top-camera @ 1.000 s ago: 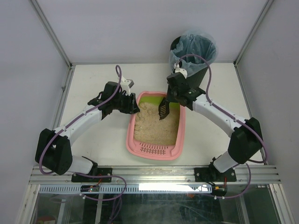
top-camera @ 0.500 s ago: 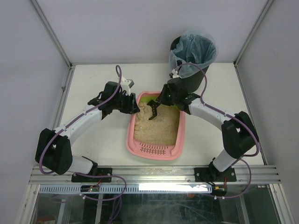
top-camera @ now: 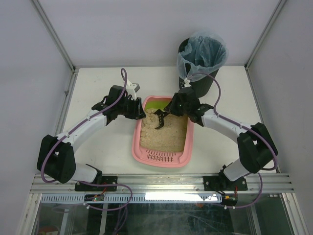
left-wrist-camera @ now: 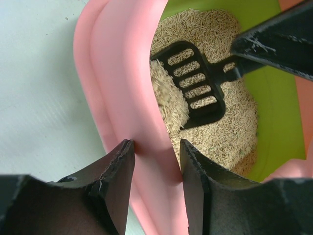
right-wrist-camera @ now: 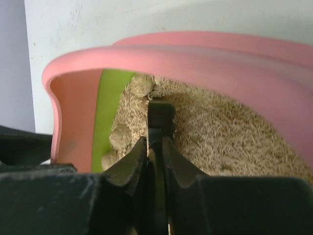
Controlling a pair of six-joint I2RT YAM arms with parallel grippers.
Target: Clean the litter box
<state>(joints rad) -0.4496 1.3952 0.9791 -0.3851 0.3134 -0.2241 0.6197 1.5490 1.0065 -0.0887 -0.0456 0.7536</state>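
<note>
The right gripper has moved in the last second: the black slotted scoop [left-wrist-camera: 193, 83], then at the upper right of the litter box [top-camera: 161, 159] beside the bag-lined bin [top-camera: 203, 54], now sits further left, its head down in the litter. A fresh pass looks under way, aimed at the rounded clumps [right-wrist-camera: 120, 136] by the lime-green end. The right gripper [right-wrist-camera: 154, 142] is clamped fully shut on the scoop's thin handle. The left gripper [left-wrist-camera: 155, 149], unmoved and partly open, pinches the box's smooth pink rim. The tray lies mid-frame in the overhead view, holding coarse, beige, pellet-like litter [top-camera: 164, 139].
</note>
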